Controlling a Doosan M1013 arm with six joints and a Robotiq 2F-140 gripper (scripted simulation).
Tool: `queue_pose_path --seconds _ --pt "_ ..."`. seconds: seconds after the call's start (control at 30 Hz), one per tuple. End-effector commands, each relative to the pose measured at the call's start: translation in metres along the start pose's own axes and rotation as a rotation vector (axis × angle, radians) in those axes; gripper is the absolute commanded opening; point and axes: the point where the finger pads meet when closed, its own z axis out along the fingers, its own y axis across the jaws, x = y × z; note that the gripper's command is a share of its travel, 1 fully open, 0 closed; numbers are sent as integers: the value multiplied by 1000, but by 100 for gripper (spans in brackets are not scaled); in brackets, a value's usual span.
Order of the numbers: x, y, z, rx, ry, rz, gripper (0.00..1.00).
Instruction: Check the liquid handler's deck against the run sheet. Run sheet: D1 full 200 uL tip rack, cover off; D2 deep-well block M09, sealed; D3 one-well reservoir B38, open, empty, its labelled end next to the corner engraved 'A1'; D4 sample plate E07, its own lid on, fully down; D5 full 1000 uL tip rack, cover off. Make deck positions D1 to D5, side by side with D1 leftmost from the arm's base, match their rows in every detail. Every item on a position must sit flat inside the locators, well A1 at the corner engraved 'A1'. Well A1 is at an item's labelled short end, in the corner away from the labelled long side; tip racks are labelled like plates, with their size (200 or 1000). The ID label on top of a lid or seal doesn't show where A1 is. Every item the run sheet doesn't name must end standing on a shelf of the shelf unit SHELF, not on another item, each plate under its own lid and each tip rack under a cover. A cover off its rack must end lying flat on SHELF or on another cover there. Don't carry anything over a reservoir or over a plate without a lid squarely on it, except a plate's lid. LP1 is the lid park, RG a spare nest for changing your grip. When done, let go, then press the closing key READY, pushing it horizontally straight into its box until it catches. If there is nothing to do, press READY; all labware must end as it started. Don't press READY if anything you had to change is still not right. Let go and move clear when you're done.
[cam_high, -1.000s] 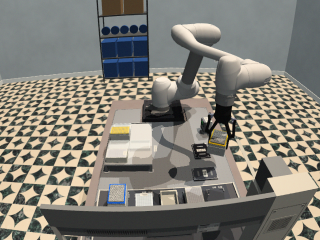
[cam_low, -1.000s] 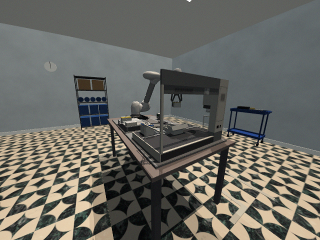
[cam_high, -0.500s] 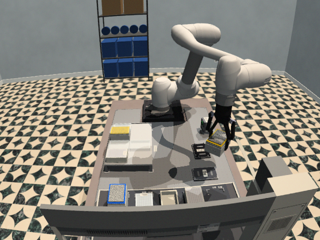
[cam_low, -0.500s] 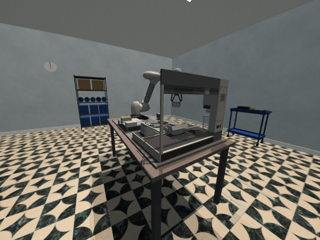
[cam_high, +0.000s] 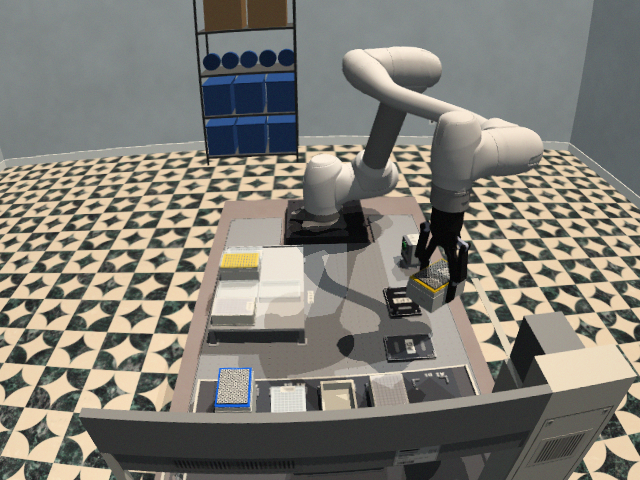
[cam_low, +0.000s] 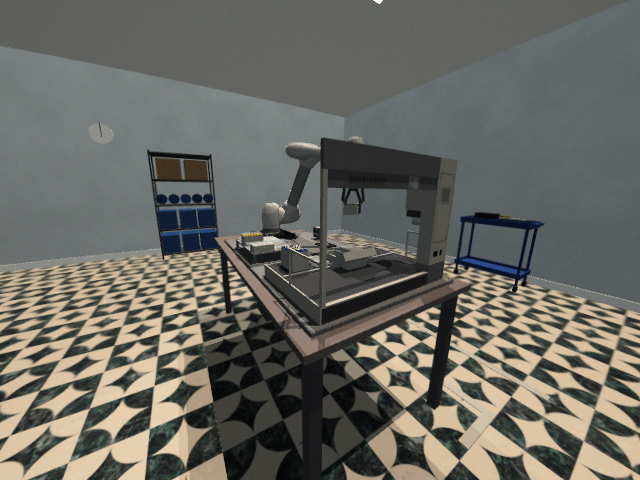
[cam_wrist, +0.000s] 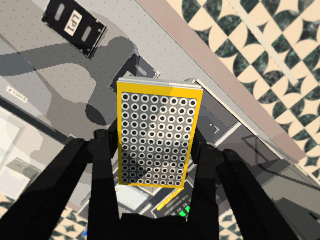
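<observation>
My gripper (cam_high: 438, 281) (cam_low: 352, 200) (cam_wrist: 155, 124) is shut on a grey tip rack with a yellow rim (cam_high: 430, 288) (cam_low: 352, 209) (cam_wrist: 157, 132). The rack has no cover, and it hangs in the air over the right side of the table. In the top view the deck row along the front holds a blue-rimmed tip rack (cam_high: 233, 387), a white plate (cam_high: 287, 398), an open beige reservoir (cam_high: 337, 395) and a grey-topped plate (cam_high: 387, 388). The rightmost deck position (cam_high: 439, 384) is bare.
The low shelf unit (cam_high: 255, 335) on the table's left carries a second yellow tip rack (cam_high: 239, 259), clear covers (cam_high: 280, 271) and a plate (cam_high: 233, 307). A black nest (cam_high: 400, 304) lies just left of the held rack. The LP1 nest (cam_high: 408, 347) (cam_wrist: 74, 22) and a small box with a green key (cam_high: 409, 249) are nearby.
</observation>
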Motion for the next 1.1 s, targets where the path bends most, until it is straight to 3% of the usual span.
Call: queue_pose_path --seconds 0.0,1.07 --pt "0 0 -1 -2 -1 48 10" --pt "0 0 -1 -2 0 594 10"
